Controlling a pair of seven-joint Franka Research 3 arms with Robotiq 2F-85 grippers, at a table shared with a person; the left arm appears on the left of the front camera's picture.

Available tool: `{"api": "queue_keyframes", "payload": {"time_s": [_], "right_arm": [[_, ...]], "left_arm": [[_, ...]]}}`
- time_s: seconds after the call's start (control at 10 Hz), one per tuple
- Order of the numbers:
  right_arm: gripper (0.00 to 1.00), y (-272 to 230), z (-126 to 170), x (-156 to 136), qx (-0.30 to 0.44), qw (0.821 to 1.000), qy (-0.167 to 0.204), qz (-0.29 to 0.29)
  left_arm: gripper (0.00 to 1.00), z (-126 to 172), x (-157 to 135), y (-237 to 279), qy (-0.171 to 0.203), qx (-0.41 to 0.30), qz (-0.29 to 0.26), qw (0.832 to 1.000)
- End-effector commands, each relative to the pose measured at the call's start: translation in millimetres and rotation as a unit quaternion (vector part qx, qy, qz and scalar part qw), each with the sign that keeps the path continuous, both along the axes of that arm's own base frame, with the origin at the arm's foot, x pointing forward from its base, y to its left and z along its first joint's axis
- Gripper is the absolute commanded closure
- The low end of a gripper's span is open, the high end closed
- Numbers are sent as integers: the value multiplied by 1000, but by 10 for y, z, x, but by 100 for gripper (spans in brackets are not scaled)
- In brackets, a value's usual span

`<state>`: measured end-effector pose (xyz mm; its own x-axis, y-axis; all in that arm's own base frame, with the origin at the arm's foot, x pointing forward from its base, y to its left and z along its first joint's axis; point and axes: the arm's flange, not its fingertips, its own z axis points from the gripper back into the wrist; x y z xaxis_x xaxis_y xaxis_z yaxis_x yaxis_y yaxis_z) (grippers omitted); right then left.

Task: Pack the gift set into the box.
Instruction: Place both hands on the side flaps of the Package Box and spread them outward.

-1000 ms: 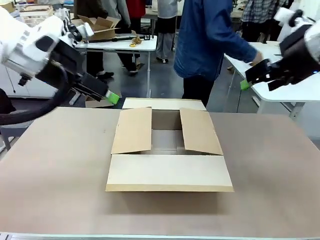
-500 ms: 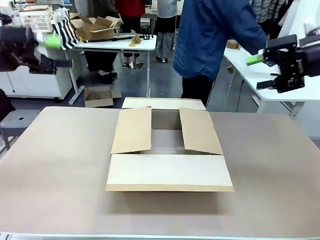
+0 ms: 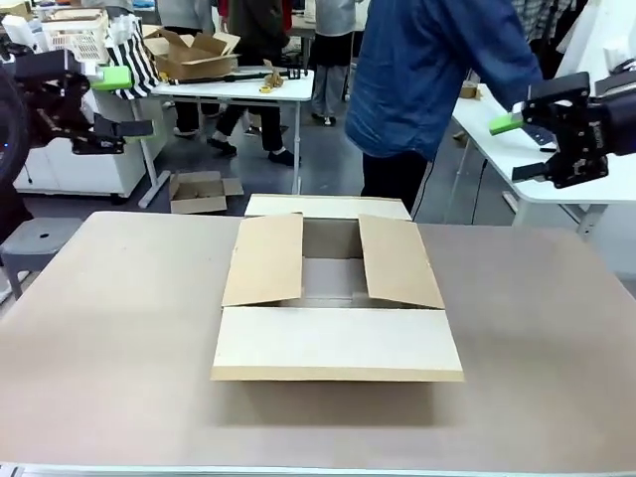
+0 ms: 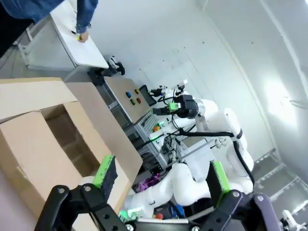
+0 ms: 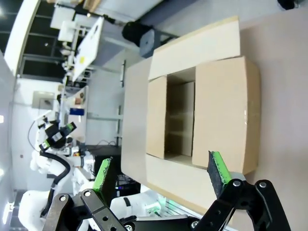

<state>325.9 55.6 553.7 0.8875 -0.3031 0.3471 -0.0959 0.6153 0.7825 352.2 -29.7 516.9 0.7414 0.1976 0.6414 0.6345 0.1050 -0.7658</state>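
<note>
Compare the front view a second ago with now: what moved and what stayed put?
Both arms pulled up and outward: the left gripper went from near the table's far left edge to high at far left, the right gripper rose slightly. Both are open, holding nothing. The person shifted a little. The box stayed put, flaps open.
</note>
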Motion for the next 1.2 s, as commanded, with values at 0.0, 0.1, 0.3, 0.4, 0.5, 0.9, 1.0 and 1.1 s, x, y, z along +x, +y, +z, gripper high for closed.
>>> {"api": "queue_keyframes", "payload": {"time_s": [0.0, 0.1, 0.3, 0.4, 0.5, 0.9, 1.0, 1.1], "right_arm": [[0, -39, -1, 11, 1, 1000, -13, 9], [0, -39, -1, 11, 1, 1000, -13, 9], [0, -39, -1, 11, 1, 1000, -13, 9], [0, -39, -1, 11, 1, 1000, -13, 9], [0, -39, -1, 11, 1, 1000, -13, 9], [0, -39, -1, 11, 1, 1000, -13, 9], [0, -39, -1, 11, 1, 1000, -13, 9], [0, -39, -1, 11, 1, 1000, -13, 9]], "left_arm": [[0, 86, -29, 24, -16, -4, 5, 1000], [0, 86, -29, 24, -16, -4, 5, 1000], [0, 270, -83, -200, -50, 119, -15, 991], [0, 488, 16, -558, -63, 187, -65, 978], [0, 621, 201, -953, -50, 271, -95, 957], [0, 317, 822, -2247, 54, 456, -80, 885], [0, 93, 852, -2501, 56, 509, -47, 858], [0, -126, 879, -2687, 53, 533, -31, 844]]}}
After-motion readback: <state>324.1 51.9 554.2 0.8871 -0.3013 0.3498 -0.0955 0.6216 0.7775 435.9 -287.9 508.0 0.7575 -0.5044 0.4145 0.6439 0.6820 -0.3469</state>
